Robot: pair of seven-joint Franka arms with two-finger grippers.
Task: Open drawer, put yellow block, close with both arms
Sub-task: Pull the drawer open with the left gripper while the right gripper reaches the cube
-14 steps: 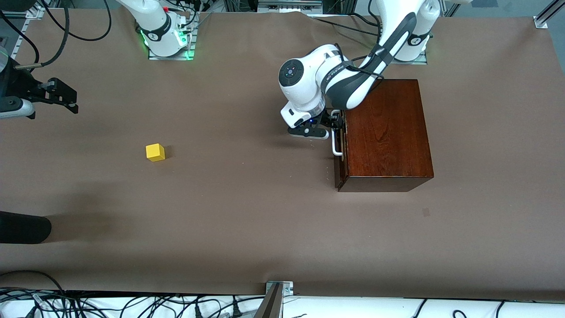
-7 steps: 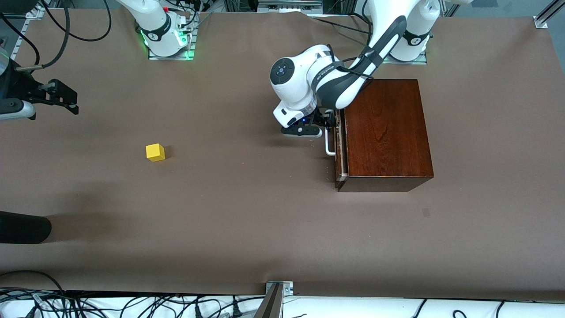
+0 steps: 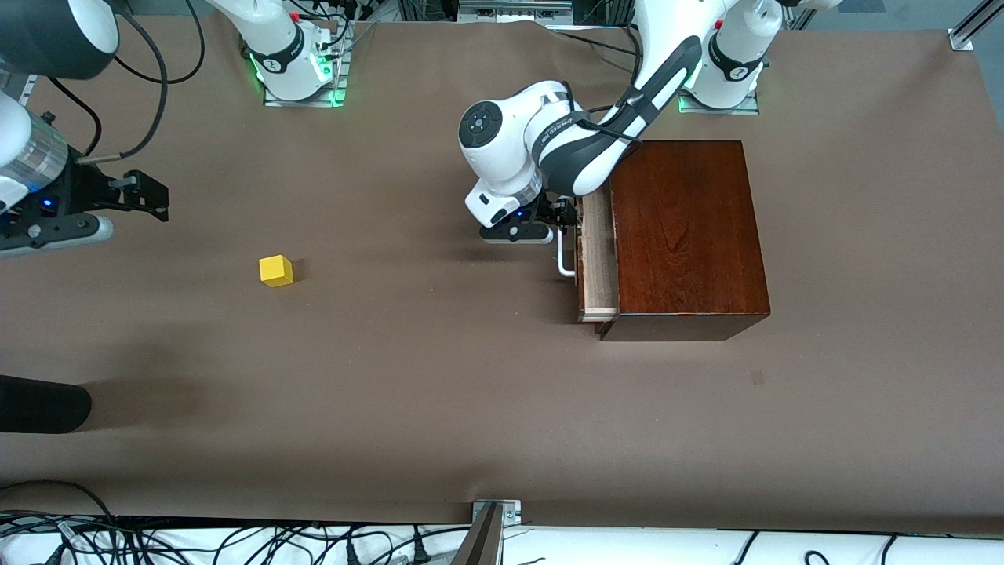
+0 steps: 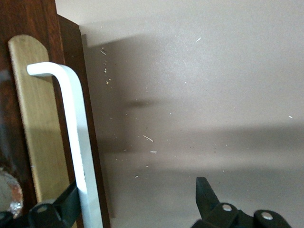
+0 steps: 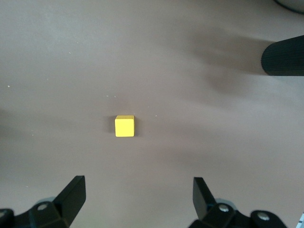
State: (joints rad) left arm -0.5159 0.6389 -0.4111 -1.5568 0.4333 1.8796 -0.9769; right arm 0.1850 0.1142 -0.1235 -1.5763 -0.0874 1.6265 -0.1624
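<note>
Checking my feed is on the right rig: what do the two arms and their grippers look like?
Both arms are white, rounded and jointed with dark grey segments. The left arm carries a thin black cable; its base glows green, as does the right arm base. The left gripper and right gripper are black, two-fingered, with small blue lights nearby.

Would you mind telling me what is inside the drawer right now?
The drawer is pulled partly out of the wooden box; the exposed strip shows only bare pale wood, nothing in it. The rest is covered by the box. The yellow block sits on the table.
</note>
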